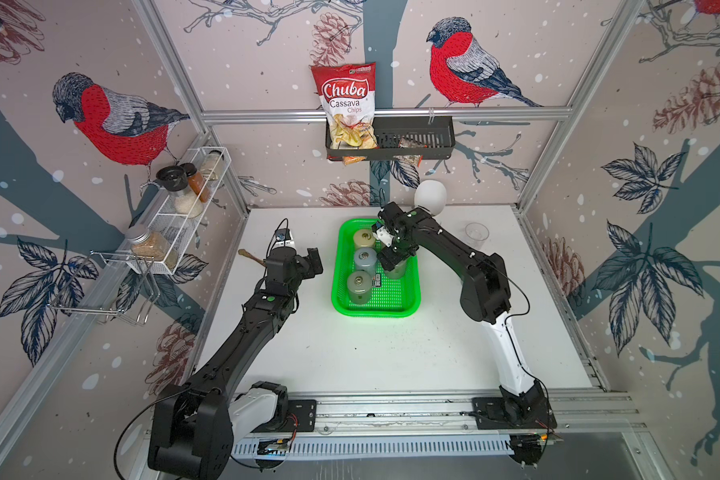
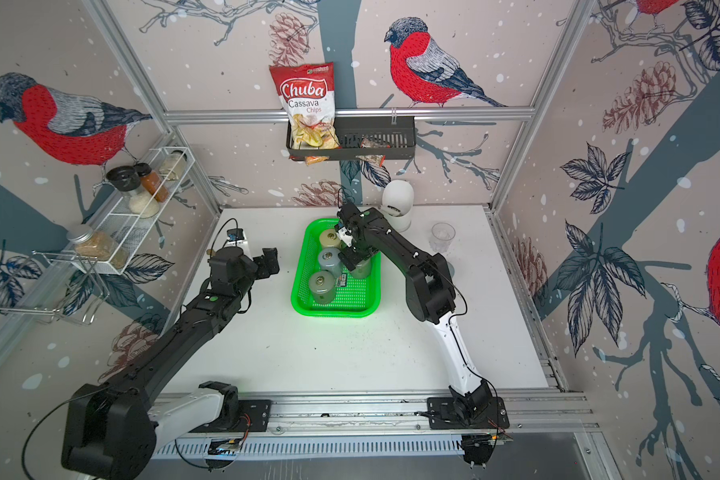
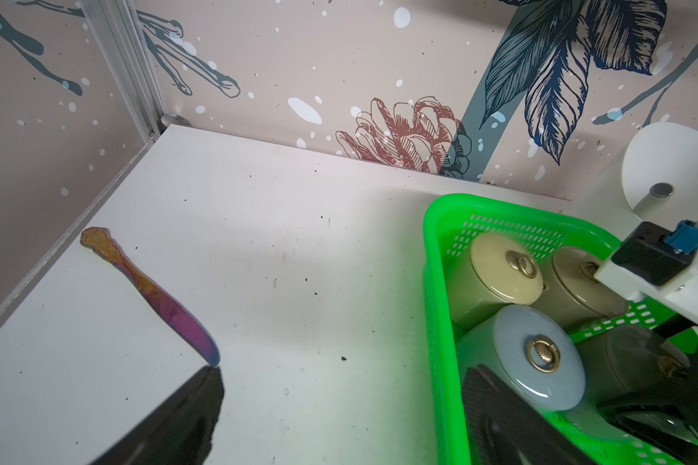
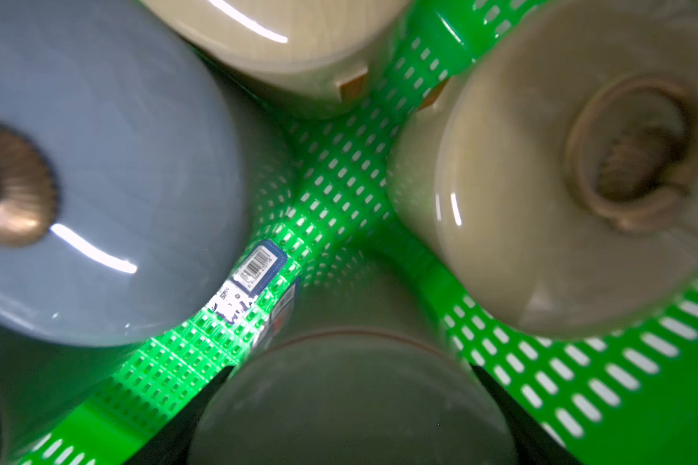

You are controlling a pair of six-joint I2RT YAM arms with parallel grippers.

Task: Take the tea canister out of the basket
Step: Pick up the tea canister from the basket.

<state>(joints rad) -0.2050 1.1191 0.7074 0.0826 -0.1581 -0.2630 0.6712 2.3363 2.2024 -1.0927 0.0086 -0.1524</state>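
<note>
The green basket (image 1: pixel 375 311) sits mid-table and holds several lidded tea canisters. Along its left side stand a cream one (image 1: pixel 363 238), a blue-grey one (image 1: pixel 365 259) and a grey-green one (image 1: pixel 359 284). On the right side of the basket my right gripper (image 1: pixel 395 257) reaches down and is shut on a dark grey-green tea canister (image 4: pixel 351 402), one finger on each side of its body. That canister is inside the basket's walls. My left gripper (image 1: pixel 312 262) hovers open and empty beside the basket's left rim (image 3: pixel 444 322).
A rainbow-coloured knife (image 3: pixel 150 290) lies on the table near the left wall. A clear glass (image 1: pixel 476 235) stands to the right of the basket and a white rounded object (image 1: pixel 431 198) behind it, to the right. A black wall rack (image 1: pixel 412 137) holds a chips bag. A white wire shelf (image 1: pixel 184 208) carries jars.
</note>
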